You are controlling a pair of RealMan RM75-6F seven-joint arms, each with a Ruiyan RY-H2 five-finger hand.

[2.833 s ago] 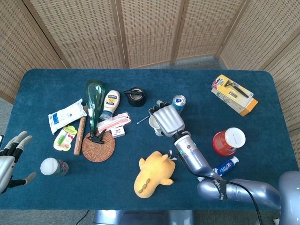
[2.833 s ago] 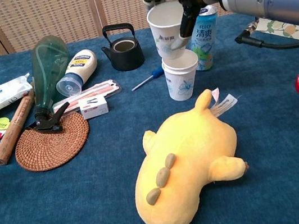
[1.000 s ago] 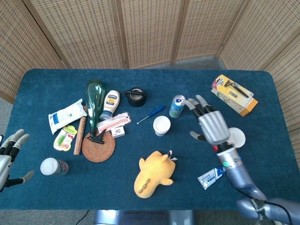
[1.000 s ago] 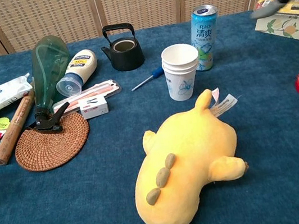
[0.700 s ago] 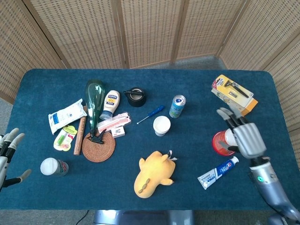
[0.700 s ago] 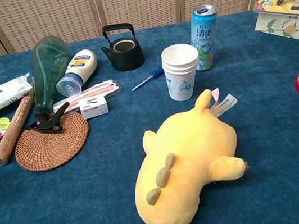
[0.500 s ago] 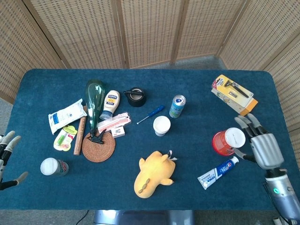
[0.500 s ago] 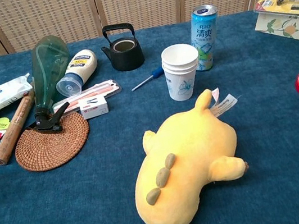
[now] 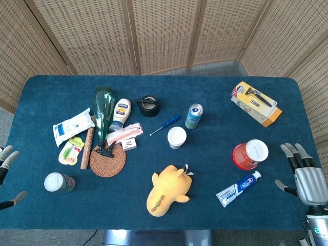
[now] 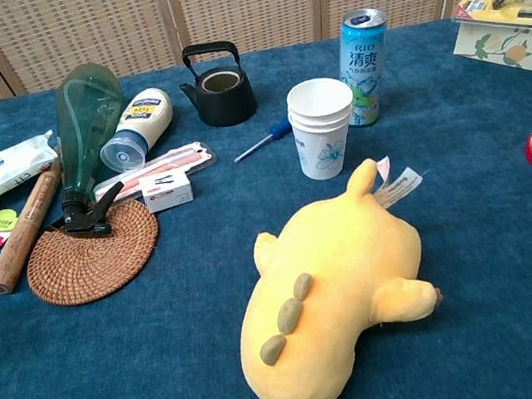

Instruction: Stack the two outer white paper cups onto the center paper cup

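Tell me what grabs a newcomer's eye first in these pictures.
The big yellow plush toy lies at the front middle of the blue table, nearest the chest camera. Just behind it stands the stack of white paper cups, with a tall blue drink can beside it. At the far right edge the right hand hangs with fingers spread, holding nothing, and the left hand barely shows at the left edge.

My head view looks steeply down over the whole bench (image 9: 215,92). My chest view sits low and close, facing the back screen. Both share the stacked cups (image 9: 177,137) and yellow plush (image 10: 335,285).
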